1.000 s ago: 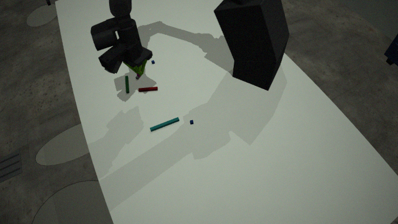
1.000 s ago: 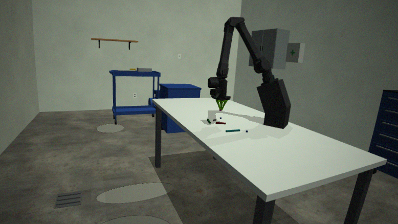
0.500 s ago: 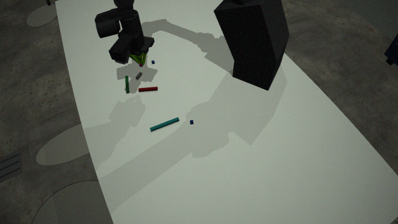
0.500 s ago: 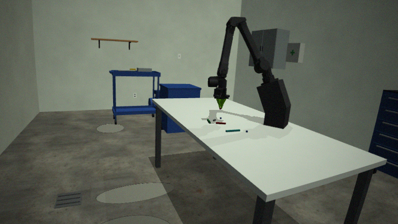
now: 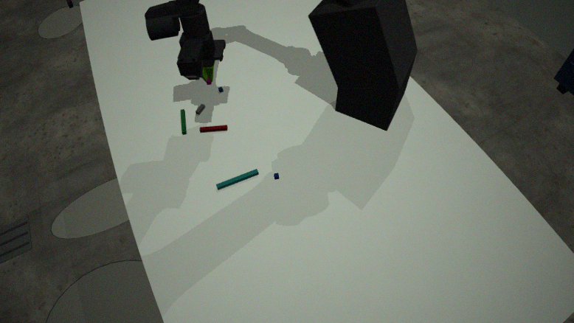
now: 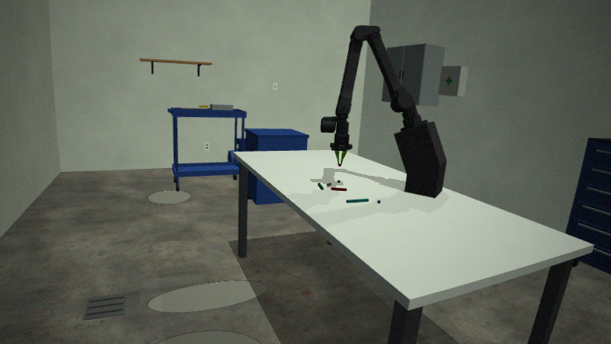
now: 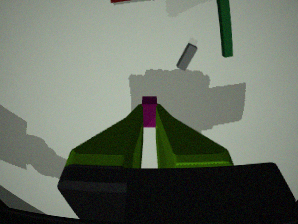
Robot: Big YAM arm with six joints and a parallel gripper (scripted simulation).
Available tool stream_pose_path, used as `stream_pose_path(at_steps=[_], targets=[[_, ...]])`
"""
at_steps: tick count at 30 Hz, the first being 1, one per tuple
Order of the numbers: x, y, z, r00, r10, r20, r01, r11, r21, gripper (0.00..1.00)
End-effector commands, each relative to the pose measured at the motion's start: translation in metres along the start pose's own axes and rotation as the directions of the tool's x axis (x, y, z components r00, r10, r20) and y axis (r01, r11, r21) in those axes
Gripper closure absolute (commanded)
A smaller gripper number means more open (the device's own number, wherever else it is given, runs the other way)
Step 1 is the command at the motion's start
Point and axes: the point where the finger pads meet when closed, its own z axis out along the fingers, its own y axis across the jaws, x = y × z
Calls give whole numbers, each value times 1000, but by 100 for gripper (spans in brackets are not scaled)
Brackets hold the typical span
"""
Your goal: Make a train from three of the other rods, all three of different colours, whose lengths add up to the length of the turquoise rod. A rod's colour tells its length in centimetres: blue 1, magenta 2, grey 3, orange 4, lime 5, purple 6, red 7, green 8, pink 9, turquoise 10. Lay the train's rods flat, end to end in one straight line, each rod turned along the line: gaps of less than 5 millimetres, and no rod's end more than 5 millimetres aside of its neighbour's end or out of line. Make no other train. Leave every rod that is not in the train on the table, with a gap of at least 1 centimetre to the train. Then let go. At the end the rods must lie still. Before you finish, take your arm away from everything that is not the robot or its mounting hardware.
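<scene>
My gripper point(image 5: 208, 80) hangs above the far left part of the table and is shut on a short magenta rod point(image 7: 149, 112), held clear of the surface; it also shows in the exterior view point(image 6: 339, 163). Below it lie a grey rod point(image 5: 200, 108), a green rod point(image 5: 183, 121) and a red rod point(image 5: 213, 128). A blue rod point(image 5: 220, 89) lies close by the gripper. The turquoise rod point(image 5: 237, 179) lies nearer the middle, with a second blue rod point(image 5: 276, 175) just off its right end.
The arm's dark base block point(image 5: 363, 60) stands at the table's far right. The table's left edge point(image 5: 116, 168) runs close to the green rod. A blue cart point(image 6: 207, 140) and a blue cabinet point(image 6: 592, 205) stand on the floor away from the table.
</scene>
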Motion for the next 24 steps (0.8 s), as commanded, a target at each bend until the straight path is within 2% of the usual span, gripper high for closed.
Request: stream_pose_path(at_steps=[1,2,3,4,10,11,12,15,18,19,21,24], targets=[[3,-5,-2,996,-87,6,87,996,21,96],[-9,-5,1,993,-114,13,113,993,18,96],[10,-7,-5,990,-139,4,139,990,33,96],[17,-5,-5,982,-190,1,190,981,34,96],[33,-1,-6,948,-319,-8,319,947,35,96],[32,6,0,946,-324,-2,324,946,12,96],[37,0,-7,936,-352,-10,352,935,35,96],[47,3,-7,906,-424,-16,424,905,35,96],[49,4,-8,898,-439,-18,440,898,35,96],[48,6,0,890,-455,-10,455,890,16,96],[50,11,0,882,-472,-8,472,882,11,96],[50,9,-2,879,-476,-11,476,879,17,96]])
